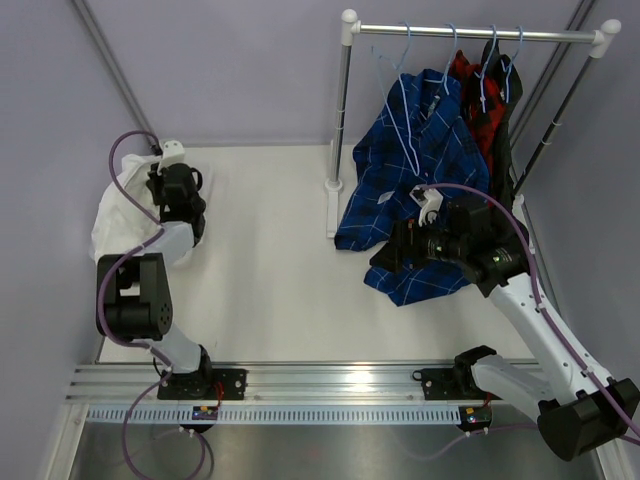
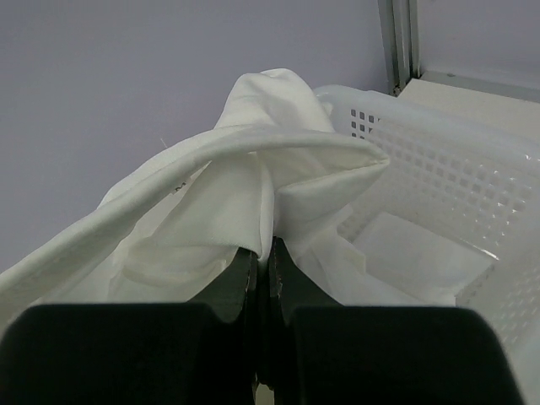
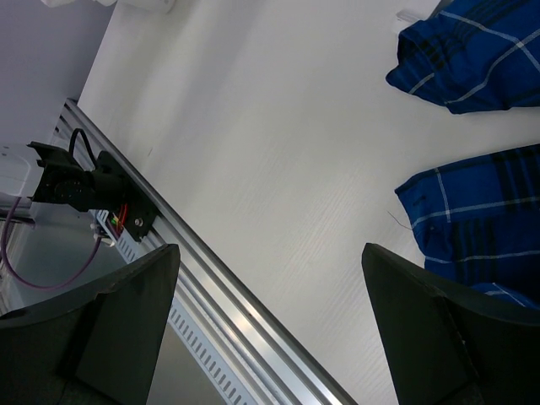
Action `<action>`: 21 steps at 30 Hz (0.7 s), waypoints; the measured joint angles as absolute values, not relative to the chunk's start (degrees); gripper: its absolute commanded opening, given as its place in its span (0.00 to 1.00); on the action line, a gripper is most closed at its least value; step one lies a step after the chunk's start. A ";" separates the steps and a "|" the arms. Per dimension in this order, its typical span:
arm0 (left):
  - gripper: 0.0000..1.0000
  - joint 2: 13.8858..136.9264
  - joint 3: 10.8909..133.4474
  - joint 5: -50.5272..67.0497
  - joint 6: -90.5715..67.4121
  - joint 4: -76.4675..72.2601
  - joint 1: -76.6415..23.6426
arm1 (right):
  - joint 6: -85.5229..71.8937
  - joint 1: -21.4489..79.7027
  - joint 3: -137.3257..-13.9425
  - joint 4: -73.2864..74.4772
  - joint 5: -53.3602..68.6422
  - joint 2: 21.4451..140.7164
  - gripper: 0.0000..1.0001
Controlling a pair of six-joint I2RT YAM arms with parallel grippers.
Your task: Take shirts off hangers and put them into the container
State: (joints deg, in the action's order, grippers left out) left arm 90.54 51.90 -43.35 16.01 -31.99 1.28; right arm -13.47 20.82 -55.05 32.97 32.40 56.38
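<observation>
About a quarter done: plain white cloth shirt (image 2: 253, 169) off its hanger, draped over the small white lattice-sided plastic basket (image 2: 447, 169), pinched there by the left gripper (image 2: 263, 261). Far from the basket, on thin light-blue hangers (image 1: 404, 95): blue plaid shirt (image 1: 420, 170), red-and-black plaid shirt (image 1: 465, 70), black shirt (image 1: 498, 140). Right gripper (image 3: 270, 253) spread wide, empty

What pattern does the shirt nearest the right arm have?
That blue plaid shirt has thin white lines; clearest in right wrist view.

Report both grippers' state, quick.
Left gripper: shut on the white shirt, by the container.
Right gripper: open, empty, near the blue plaid shirt.
</observation>
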 measured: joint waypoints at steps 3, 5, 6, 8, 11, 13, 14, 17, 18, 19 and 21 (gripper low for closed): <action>0.00 93.82 56.31 -43.00 14.17 -27.94 2.59 | -13.28 20.82 -55.05 33.15 32.38 56.62 0.99; 0.00 95.22 59.02 -42.11 11.86 -24.71 3.79 | -13.21 20.82 -55.05 33.30 32.34 56.64 0.99; 0.00 95.79 60.34 -41.12 10.35 -22.85 4.54 | -13.17 20.82 -55.05 33.36 32.18 56.64 0.99; 0.00 96.14 62.02 -38.94 7.31 -19.20 5.63 | -13.08 20.82 -55.05 33.61 32.03 56.64 0.99; 0.02 96.16 63.09 -35.44 2.94 -14.94 6.72 | -13.02 20.84 -55.05 34.24 31.90 56.64 0.99; 0.06 96.18 63.11 -32.84 0.36 -12.08 6.94 | -12.95 20.84 -55.05 34.35 31.38 56.64 0.99; 0.08 96.29 63.09 -31.46 -0.82 -10.68 7.09 | -12.91 20.82 -55.05 34.37 31.07 56.64 0.99; 0.12 96.99 63.09 -26.74 -4.64 -7.25 7.88 | -12.86 20.82 -55.05 34.41 30.89 56.64 0.99; 0.15 97.25 63.09 -25.67 -5.34 -6.57 8.19 | -12.84 20.82 -55.05 34.41 30.83 56.64 0.99; 0.18 97.84 63.13 -23.77 -6.70 -4.97 8.88 | -12.86 20.82 -55.05 34.41 30.72 56.64 0.99; 0.26 98.98 63.72 -21.50 -8.23 -1.85 9.72 | -12.86 20.82 -55.05 34.52 30.55 56.55 0.99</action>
State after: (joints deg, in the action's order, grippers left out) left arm 98.98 63.72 -21.50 -8.23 -1.85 9.72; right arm -12.86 20.82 -55.05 34.52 30.55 56.55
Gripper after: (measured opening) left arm 0.195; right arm 0.991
